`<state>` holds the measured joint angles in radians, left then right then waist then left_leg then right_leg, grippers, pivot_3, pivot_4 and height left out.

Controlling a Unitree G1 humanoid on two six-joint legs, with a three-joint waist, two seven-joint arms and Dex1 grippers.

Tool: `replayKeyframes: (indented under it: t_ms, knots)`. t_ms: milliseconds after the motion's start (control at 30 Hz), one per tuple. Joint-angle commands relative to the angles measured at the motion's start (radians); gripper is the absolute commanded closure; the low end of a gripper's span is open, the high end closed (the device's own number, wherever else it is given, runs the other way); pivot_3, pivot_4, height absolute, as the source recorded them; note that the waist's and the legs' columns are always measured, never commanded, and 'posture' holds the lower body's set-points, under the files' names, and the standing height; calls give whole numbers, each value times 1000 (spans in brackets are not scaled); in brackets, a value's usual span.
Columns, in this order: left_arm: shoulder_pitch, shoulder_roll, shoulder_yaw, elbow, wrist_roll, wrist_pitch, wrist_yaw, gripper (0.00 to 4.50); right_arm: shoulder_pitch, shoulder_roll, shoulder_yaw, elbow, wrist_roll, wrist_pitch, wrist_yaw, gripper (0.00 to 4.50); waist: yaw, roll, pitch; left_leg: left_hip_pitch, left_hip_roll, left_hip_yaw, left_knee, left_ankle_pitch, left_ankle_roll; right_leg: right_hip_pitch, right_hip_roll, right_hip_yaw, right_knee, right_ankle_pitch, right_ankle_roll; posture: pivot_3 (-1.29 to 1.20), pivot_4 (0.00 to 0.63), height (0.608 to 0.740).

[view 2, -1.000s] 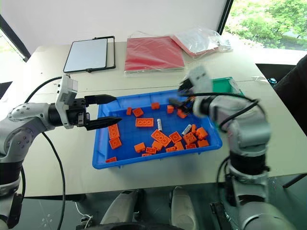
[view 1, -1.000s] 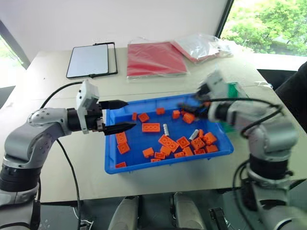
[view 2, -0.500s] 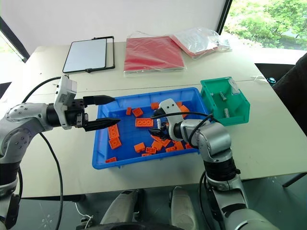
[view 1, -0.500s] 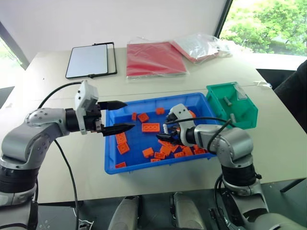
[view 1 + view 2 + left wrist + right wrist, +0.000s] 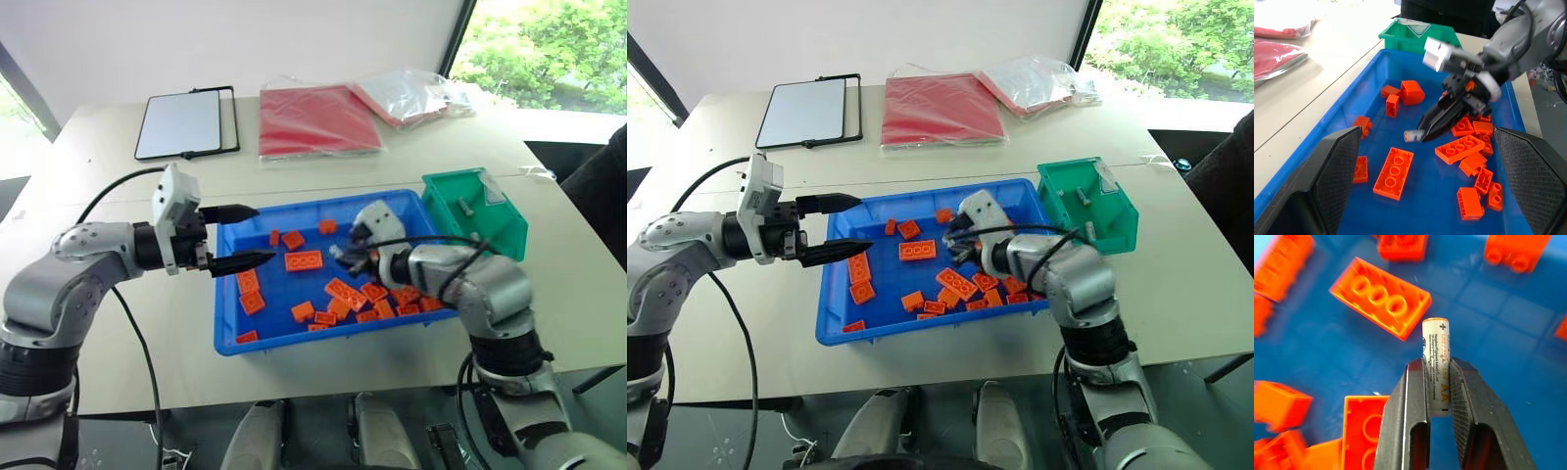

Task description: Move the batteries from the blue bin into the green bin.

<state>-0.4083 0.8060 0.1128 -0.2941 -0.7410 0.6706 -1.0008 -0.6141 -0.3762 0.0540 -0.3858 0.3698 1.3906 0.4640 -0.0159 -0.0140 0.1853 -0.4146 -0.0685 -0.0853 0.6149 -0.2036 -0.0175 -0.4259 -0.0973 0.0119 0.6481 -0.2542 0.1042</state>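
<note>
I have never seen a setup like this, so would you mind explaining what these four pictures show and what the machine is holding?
It is a two-armed humanoid robot at a table. Two pictures look down from cameras on its head; the other two come from a camera on each wrist. On the table lie a blue bin of orange bricks, a smaller green bin, a tablet and red plastic packets. The right gripper is shut on a battery inside the blue bin. The left gripper hovers open over the bin's edge, holding nothing.
</note>
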Motion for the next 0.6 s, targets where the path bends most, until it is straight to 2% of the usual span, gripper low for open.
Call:
replayKeyframes:
  t_ms: [33, 167, 233, 300, 367, 433, 467, 533, 600]
  knots:
    - [-22, -5, 13, -3, 8, -25, -9, 0, -99, -130, -199, -54, 19, 40, 7, 4429, 4, 0, 0, 0, 0, 0, 0, 0, 0, 0, 0, 0, 0, 0, 0, 0, 150, 731]
    - [-37, -14, 1, 24, 22, -41, -22, 0, -113, -326, -300, 27, -8, 4, 22, 4429, 8, -1, 0, 0, 0, -1, 0, -1, 1, 2, 0, -1, -1, 0, 0, 0, 150, 731]
    - [-48, -24, -10, 37, 31, -51, -28, 0, -87, -384, -322, 75, -15, -25, 26, 4429, 5, -1, 0, -1, 0, 1, 0, -1, 1, 1, -1, -1, -2, 0, 0, 0, 150, 731]
    - [-60, -37, -22, 47, 40, -58, -34, 0, -50, -397, -317, 99, -21, -67, 20, 3426, -1, -2, 0, 0, 0, 1, 0, -1, 2, 1, -1, -1, -2, 0, 0, 0, 150, 731]
    - [-68, -45, -29, 53, 47, -61, -40, 0, -24, -391, -299, 108, -44, -143, -1, 2619, -6, -1, 0, 0, 2, 3, 0, -1, 2, 1, 0, 0, -2, 0, 0, 0, 150, 731]
    - [-74, -50, -31, 57, 51, -61, -46, 0, -8, -382, -284, 105, -71, -222, -23, 1521, -6, -1, 0, 1, 3, 3, 0, -1, 2, 1, 1, 0, -1, 0, 0, 0, 150, 731]
    - [-76, -51, -32, 60, 52, -62, -48, 0, -6, -378, -284, 99, -75, -258, -26, 1189, -6, -1, 0, 1, 3, 3, 0, -1, 2, 1, 1, 0, -1, 0, 0, 0, 150, 731]
    - [-78, -51, -31, 63, 55, -62, -53, 0, -6, -379, -299, 68, -52, -317, -1, 1189, -2, -1, 0, 1, 3, 3, 0, -1, 2, 1, 1, 0, -1, 0, 0, 0, 150, 731]
    - [-81, -48, -30, 66, 56, -61, -57, 0, 14, -412, -297, 10, -10, -418, 98, 1189, 1, -1, 0, 0, 2, 3, 0, -1, 2, 1, 0, 0, -1, 0, 0, 0, 150, 731]
